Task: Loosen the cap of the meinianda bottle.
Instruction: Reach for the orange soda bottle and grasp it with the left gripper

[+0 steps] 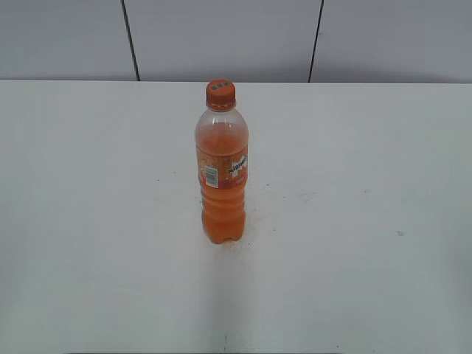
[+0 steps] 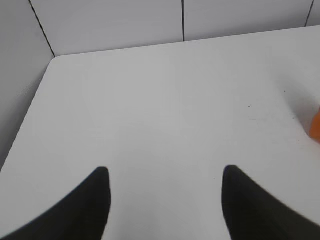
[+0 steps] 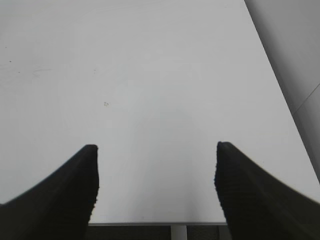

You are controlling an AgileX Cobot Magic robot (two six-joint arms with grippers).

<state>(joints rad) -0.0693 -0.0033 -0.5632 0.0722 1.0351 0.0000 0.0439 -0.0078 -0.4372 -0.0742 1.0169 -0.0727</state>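
Note:
The meinianda bottle (image 1: 222,177) stands upright in the middle of the white table, clear plastic with orange drink and an orange label with a white barcode patch. Its orange cap (image 1: 220,94) sits on the neck. An orange sliver of the bottle shows at the right edge of the left wrist view (image 2: 315,126). My left gripper (image 2: 165,172) is open and empty over bare table, left of the bottle. My right gripper (image 3: 156,149) is open and empty over the table's near right edge. Neither gripper shows in the exterior view.
The white table (image 1: 354,221) ends at a grey panelled wall (image 1: 221,37) at the back. Its left corner shows in the left wrist view (image 2: 55,57). Its front edge (image 3: 150,223) and right edge show in the right wrist view.

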